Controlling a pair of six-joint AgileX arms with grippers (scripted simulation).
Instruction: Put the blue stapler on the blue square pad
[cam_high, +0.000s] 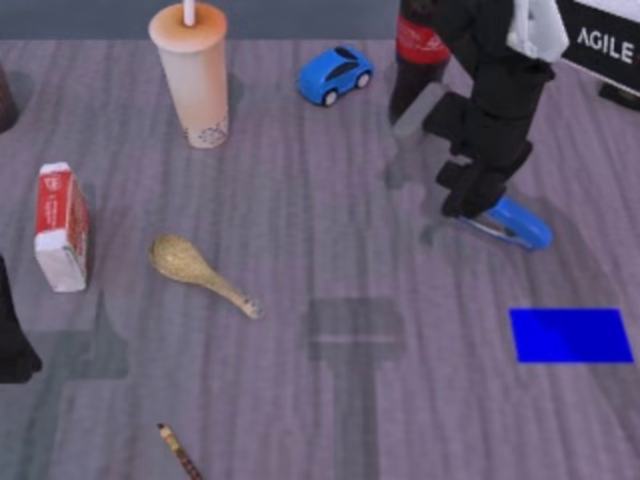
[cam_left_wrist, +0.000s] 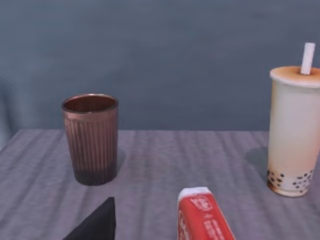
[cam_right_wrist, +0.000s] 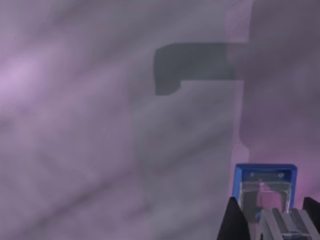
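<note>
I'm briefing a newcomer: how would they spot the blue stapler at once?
Look at the table's right side, under the right gripper. The blue stapler lies there, above the blue square pad. Unlike the blue toy car, it is long, wheelless, with silver metal underneath.

"AGILE" on right arm's plate (cam_high: 600, 45)

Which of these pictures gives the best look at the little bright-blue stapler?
The top view: the small bright-blue stapler lies there in full length, one end under the right arm's black pincer, up-left of the flat deep-blue square pad. The right wrist view shows only its blue-framed end between the fingertips. The left wrist view misses it.
</note>
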